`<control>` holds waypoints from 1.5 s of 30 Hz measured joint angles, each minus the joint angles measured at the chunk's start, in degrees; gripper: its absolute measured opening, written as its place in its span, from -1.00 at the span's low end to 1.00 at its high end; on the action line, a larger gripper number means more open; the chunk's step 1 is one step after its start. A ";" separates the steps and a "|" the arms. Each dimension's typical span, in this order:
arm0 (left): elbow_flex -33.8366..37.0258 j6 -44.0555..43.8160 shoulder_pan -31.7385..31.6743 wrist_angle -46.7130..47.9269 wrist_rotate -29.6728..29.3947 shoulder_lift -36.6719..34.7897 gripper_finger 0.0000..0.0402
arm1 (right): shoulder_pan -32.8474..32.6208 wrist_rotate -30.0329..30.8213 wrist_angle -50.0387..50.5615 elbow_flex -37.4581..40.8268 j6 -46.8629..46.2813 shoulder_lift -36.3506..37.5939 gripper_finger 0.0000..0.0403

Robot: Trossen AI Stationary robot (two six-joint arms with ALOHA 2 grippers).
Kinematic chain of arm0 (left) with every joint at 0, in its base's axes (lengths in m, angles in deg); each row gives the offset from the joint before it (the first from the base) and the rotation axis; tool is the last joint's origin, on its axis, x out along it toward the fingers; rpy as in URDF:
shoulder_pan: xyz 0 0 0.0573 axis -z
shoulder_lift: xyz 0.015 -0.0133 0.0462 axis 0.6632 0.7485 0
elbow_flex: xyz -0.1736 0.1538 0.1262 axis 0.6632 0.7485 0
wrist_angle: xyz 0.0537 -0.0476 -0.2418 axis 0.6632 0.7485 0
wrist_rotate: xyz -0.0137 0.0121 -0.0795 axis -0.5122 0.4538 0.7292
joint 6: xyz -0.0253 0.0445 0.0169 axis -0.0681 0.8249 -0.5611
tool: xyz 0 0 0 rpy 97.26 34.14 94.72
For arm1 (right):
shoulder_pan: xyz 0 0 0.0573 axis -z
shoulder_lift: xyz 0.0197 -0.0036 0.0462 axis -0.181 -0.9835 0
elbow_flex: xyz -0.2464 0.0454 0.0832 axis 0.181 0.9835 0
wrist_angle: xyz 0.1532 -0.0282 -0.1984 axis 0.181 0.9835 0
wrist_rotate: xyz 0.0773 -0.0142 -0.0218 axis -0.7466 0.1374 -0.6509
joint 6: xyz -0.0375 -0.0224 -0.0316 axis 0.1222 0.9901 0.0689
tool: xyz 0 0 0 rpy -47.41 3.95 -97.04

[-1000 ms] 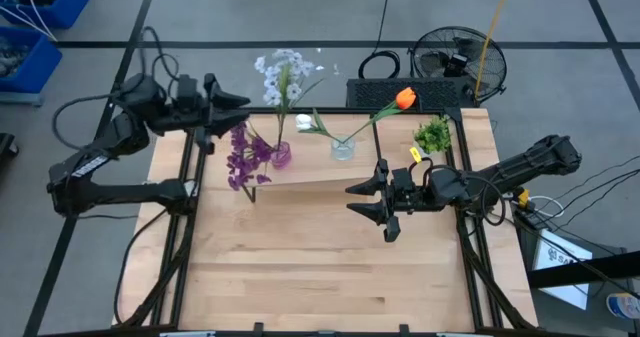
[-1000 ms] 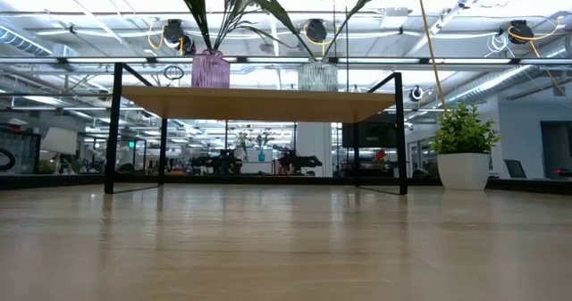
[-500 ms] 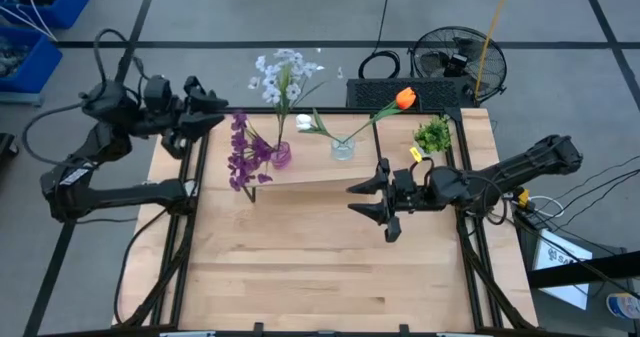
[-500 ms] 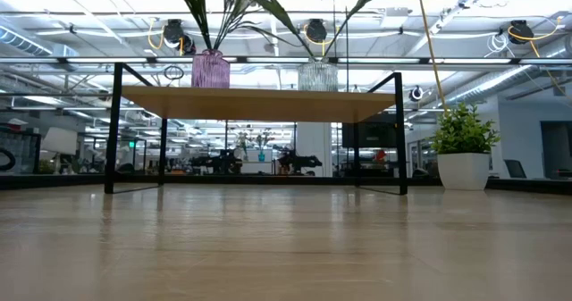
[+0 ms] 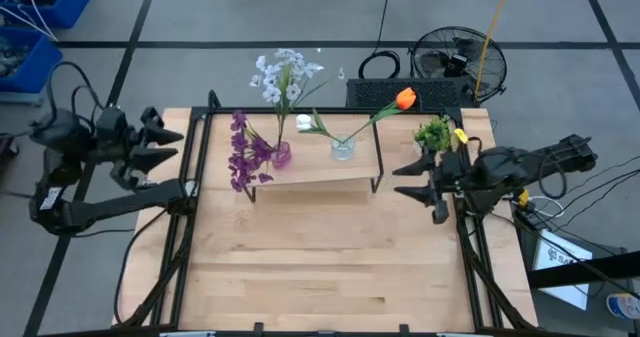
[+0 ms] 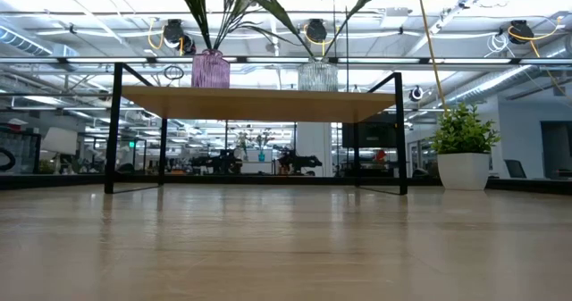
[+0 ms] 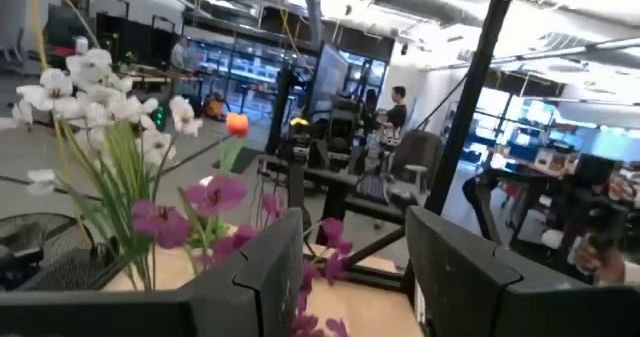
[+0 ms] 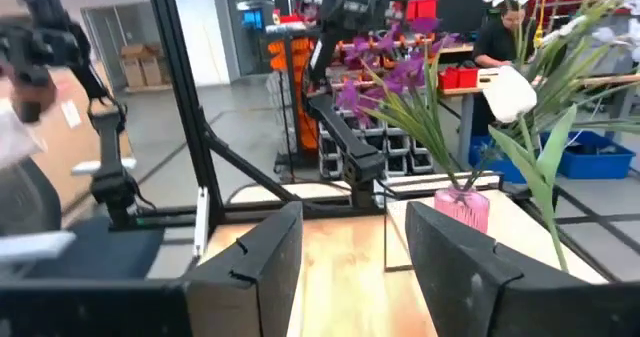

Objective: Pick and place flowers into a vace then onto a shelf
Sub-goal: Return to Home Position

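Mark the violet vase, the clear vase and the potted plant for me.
violet vase point(image 6: 211, 71): low view, middle of its ribbed glass body.
clear vase point(image 6: 318, 76): low view, middle of its glass body.
potted plant point(image 6: 463, 171): low view, front of its white pot.

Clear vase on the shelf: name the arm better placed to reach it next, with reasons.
Probably right. The right tool, open, hangs by the shelf's right end, nearer the clear vase. The left tool sits at the table's left edge, with the violet vase in between.
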 joint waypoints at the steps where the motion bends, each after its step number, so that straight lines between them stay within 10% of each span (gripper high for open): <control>1: 0.98 0.41 0.01 -0.44 -0.07 -0.89 -0.08 | 0.00 -0.03 0.42 0.00 -0.68 0.63 -0.15; 13: 26.79 1.69 -0.03 -23.28 5.80 -8.69 -0.08 | 0.48 0.04 6.76 1.73 -2.36 5.45 -0.15; 27: 50.96 -2.56 0.01 -67.33 16.53 -9.03 -0.08 | 0.48 -0.15 -18.14 26.84 -4.69 20.72 -0.15; 45: 64.69 -4.71 -0.03 -87.84 8.59 -8.84 -0.08 | 0.50 0.08 -34.89 45.54 -4.53 32.63 -0.15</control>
